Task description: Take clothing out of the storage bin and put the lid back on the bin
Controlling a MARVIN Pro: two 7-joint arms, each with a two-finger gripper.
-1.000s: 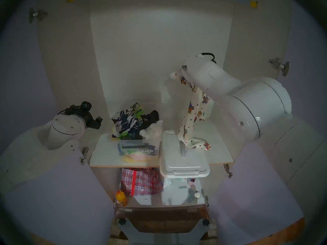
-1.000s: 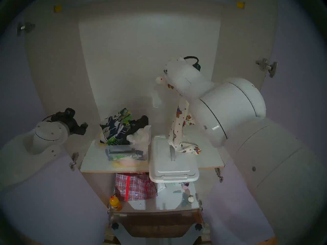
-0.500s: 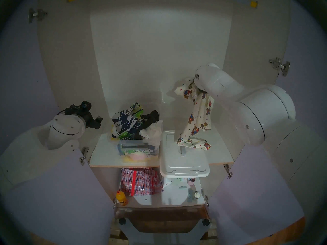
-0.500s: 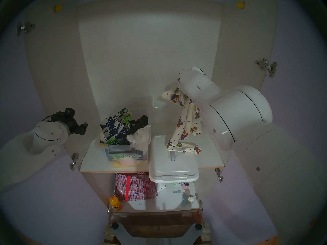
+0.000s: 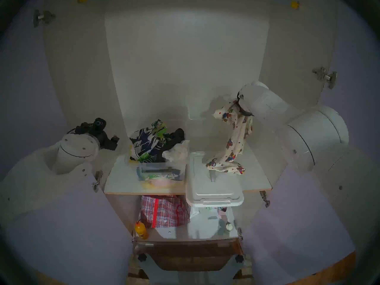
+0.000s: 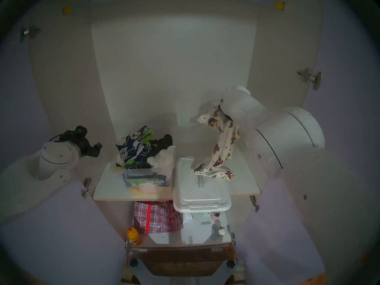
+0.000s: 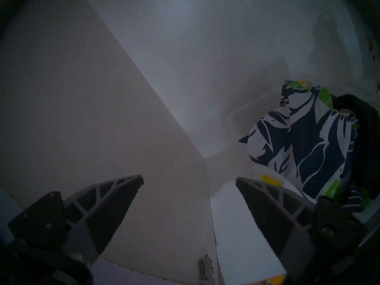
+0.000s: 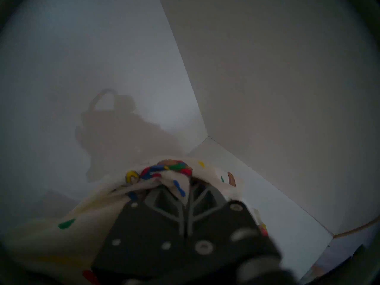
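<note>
The clothing (image 5: 234, 142), cream-white with small coloured figures, hangs from my right gripper (image 8: 186, 188), which is shut on its bunched top. Its lower end drapes over the far part of the white lid (image 5: 213, 188) and onto the shelf beside it. The lid lies flat to the right of the clear storage bin (image 5: 158, 171), its near end overhanging the shelf edge. The bin is open and heaped with a navy-and-white leaf-print cloth (image 5: 148, 142) and a white cloth (image 5: 176, 153). My left gripper (image 7: 189, 179) stands open and empty, left of the bin by the cabinet's side wall.
The white shelf (image 5: 121, 181) sits inside a cabinet with both doors open. Below it are a red plaid bag (image 5: 164, 210), an orange bottle (image 5: 140, 230) and small items. The cabinet's right wall (image 8: 287, 93) is close to my right gripper.
My right arm has swung to the right and lower with the clothing in its grip, and the garment now hangs slacker, bending onto the lid. The left arm has not moved.
</note>
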